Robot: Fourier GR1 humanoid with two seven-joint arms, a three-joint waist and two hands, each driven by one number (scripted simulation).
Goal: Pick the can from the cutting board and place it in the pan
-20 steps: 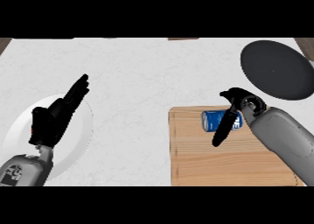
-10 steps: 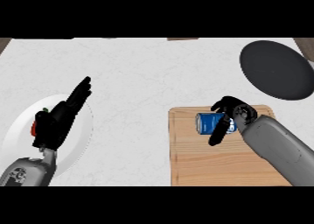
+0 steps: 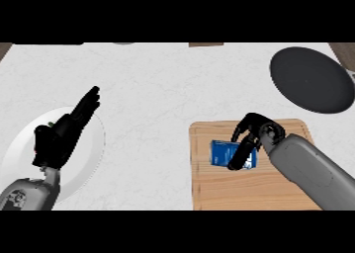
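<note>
On the wooden cutting board (image 3: 224,190) the blue can (image 3: 224,152) sits just at nine o'clock of the right hand (image 3: 254,133) — fingers curled round it. The black pan (image 3: 311,79) lies at one o'clock, well apart; the left hand (image 3: 60,138) rests open, far away.

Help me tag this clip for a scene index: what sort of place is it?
Probably a kitchen counter: a pale worktop carries a wooden cutting board with a blue can on it, a dark pan far right and a white plate at left.
</note>
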